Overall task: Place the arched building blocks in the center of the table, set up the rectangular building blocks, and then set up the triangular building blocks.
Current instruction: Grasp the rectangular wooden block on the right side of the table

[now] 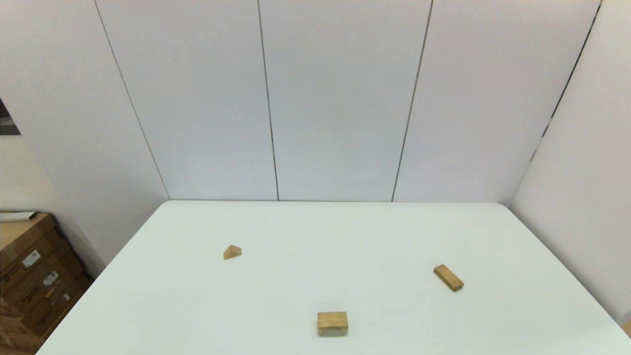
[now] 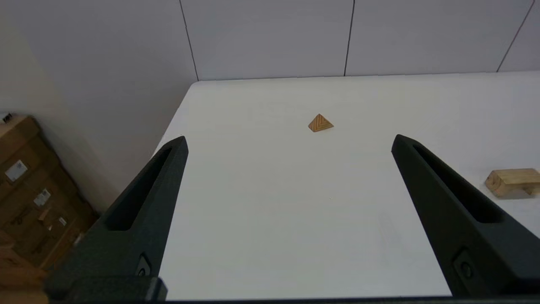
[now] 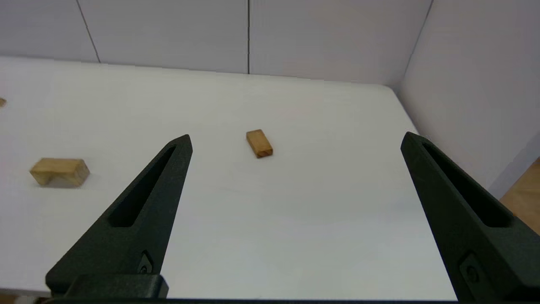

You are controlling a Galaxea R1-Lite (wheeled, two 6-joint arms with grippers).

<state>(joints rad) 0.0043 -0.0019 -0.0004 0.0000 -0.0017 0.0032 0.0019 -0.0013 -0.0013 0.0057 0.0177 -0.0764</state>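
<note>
Arched block (image 1: 332,323) lies near my table (image 1: 345,236) edge, chunky light wood (notch facing down). My left gripper (image 2: 289,141) and right gripper (image 3: 295,139) both spread wide, empty.

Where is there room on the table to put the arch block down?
The middle of the table is bare, bordered by the triangle block on the robot's left, the flat slab on its right, and the arch block near the front edge. Nowhere is crowded; the blocks lie far apart.
</note>
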